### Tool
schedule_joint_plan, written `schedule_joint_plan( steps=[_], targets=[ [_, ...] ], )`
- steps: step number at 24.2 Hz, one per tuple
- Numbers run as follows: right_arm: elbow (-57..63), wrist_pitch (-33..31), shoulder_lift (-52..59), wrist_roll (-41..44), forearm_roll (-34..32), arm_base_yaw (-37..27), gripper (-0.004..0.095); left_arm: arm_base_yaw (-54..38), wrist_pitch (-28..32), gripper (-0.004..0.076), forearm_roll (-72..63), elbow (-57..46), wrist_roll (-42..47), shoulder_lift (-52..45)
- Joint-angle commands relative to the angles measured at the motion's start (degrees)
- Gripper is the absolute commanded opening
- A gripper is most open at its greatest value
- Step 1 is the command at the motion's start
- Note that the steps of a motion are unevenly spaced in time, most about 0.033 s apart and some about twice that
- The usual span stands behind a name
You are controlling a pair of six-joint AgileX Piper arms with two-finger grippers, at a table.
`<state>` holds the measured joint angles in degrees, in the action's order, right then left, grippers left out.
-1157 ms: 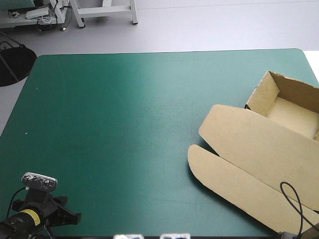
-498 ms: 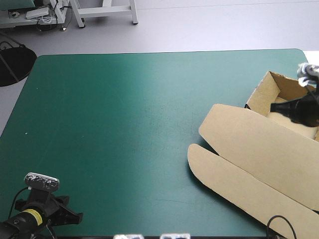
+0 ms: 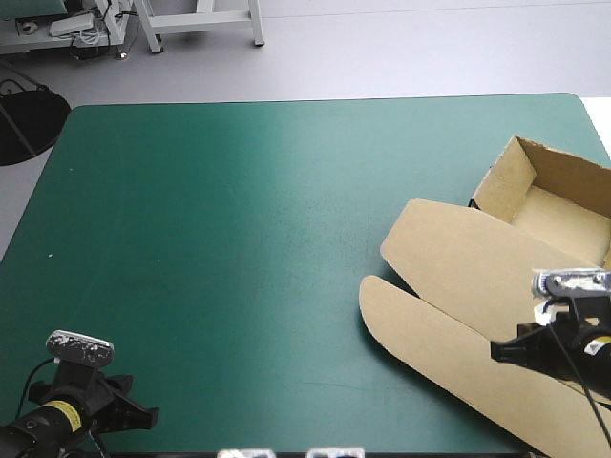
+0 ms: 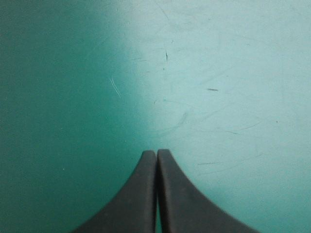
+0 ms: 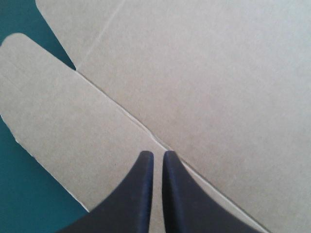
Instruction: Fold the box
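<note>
Right gripper (image 5: 154, 155), fingers (image 5: 133, 199) together, empty, above flat lid (image 5: 218, 87) of the box (image 3: 554, 205); left gripper (image 4: 156, 153) likewise above table (image 4: 228, 73)

Box (image 3: 558, 215) at table's (image 3: 239, 239) right, right end effector (image 3: 496, 351) over lid (image 3: 468, 262).

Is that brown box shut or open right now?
Open. The box is a tray with raised walls, and its lid lies flat on the teal-green cover.
</note>
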<state>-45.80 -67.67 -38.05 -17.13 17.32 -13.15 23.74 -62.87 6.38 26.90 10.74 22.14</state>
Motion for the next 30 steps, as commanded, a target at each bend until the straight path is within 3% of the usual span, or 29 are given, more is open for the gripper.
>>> schedule_joint_plan(
  steps=[1, 11, 17, 30],
  targets=[
    [3.8, 3.4, 4.3, -1.3, 0.6, 0.1, 0.0048, 0.2, 2.7, -0.0009, 0.5, 1.3, 0.0, 0.6],
    [12.6, 4.5, 16.2, -3.4, 0.5, 0.1, 0.0045, 0.2, 2.7, -0.0009, -0.4, 1.3, 0.5, 0.6],
    [16.4, 8.0, 16.4, -3.2, 0.5, 0.1, 0.0043, 0.2, 2.7, -0.0009, -0.4, 1.3, 0.5, 0.6],
    [16.4, 8.0, 16.4, -3.2, 0.7, 0.1, 0.0043, 0.2, 2.7, -0.0009, -1.3, 1.3, 0.5, 0.6]
  ],
)
